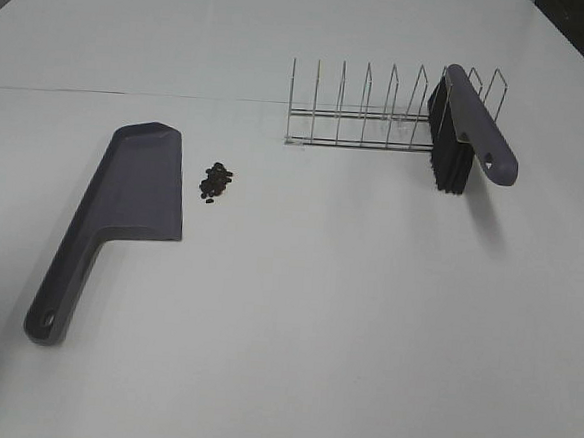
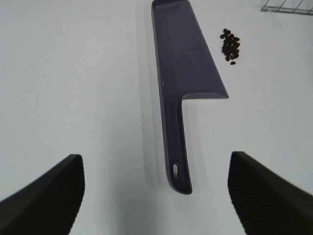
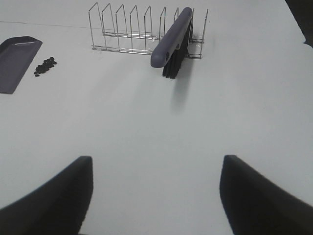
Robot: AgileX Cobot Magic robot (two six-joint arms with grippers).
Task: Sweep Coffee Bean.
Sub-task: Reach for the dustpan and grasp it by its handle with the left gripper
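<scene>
My left gripper [image 2: 154, 157] and right gripper [image 3: 156, 159] both stand wide apart, holding nothing. Nearest me, dead ahead of the left one at 12 o'clock, is the handle end of the dustpan [image 2: 186, 63]. Seen from above, its long axis runs from 7 o'clock at the handle to 1 o'clock. The coffee bean [image 1: 215, 182] pile lies just beside the pan's blade, at its 3 o'clock, not touching. Farther off, at 2 o'clock from the beans, the brush [image 3: 171, 39] leans in the wire rack [image 3: 122, 29] with its handle towards my right gripper. I judge right takes the brush, left the pan.
</scene>
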